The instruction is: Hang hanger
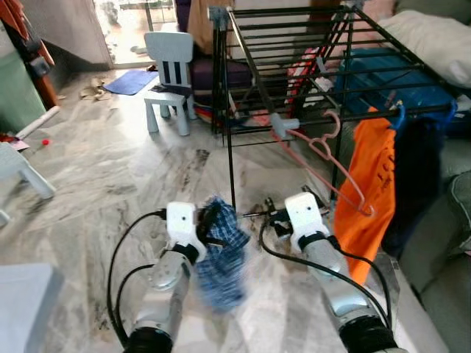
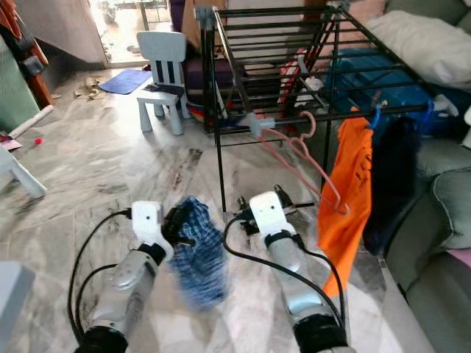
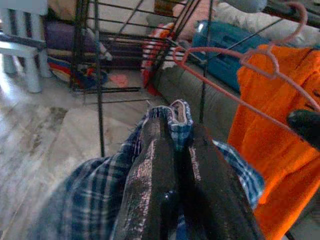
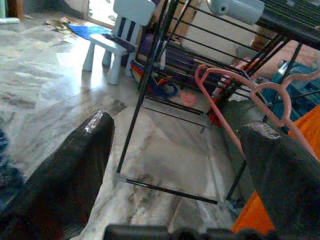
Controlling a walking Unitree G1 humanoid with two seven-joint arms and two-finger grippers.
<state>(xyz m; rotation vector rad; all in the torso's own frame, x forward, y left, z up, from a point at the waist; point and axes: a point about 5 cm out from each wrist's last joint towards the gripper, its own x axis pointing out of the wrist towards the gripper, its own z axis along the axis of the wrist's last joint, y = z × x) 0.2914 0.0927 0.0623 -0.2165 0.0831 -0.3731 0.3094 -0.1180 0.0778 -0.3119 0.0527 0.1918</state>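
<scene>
Our left pincer [image 3: 182, 150] pinches blue plaid cloth [image 3: 90, 200]; beyond it we see a pink hanger [image 3: 235, 65] against an orange garment [image 3: 280, 150].

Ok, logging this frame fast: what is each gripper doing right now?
Left gripper: jaws shut on the blue plaid cloth.
Right gripper: jaws open, holding nothing, facing the pink hangers.

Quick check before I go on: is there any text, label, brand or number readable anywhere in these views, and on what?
None can be read.
Orange shirt on the drying rack: dark marks near its edge, too small and blurred to read.
Blue plaid cloth in the left gripper: pattern only, no lettering.
Pink hanger and right gripper: no markings visible.
</scene>
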